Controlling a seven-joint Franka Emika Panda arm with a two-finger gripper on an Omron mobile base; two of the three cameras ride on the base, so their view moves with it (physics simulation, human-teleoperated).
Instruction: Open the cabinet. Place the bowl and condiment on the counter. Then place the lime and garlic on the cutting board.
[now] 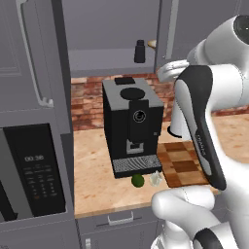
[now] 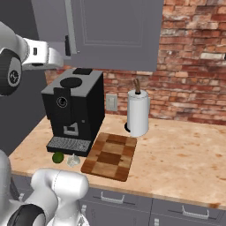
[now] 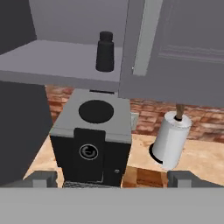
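Left cabinet (image 3: pixel 183 43) door open; claw (image 3: pixel 112 178) spread wide and empty, facing the condiment (image 3: pixel 104 51). Best approach: level, centred on the bottle's body.

Left base view: from behind the arm on its left, looking forward and down across the counter (image 1: pixel 97 170) at the coffee machine (image 1: pixel 131 124). Right base view: from behind on the right, facing the same counter and machine, plus the cutting board (image 2: pixel 110 155) and paper-towel roll (image 2: pixel 138 113). Hand view: close, level with the open cabinet (image 3: pixel 65 57), looking at its shelf over the machine
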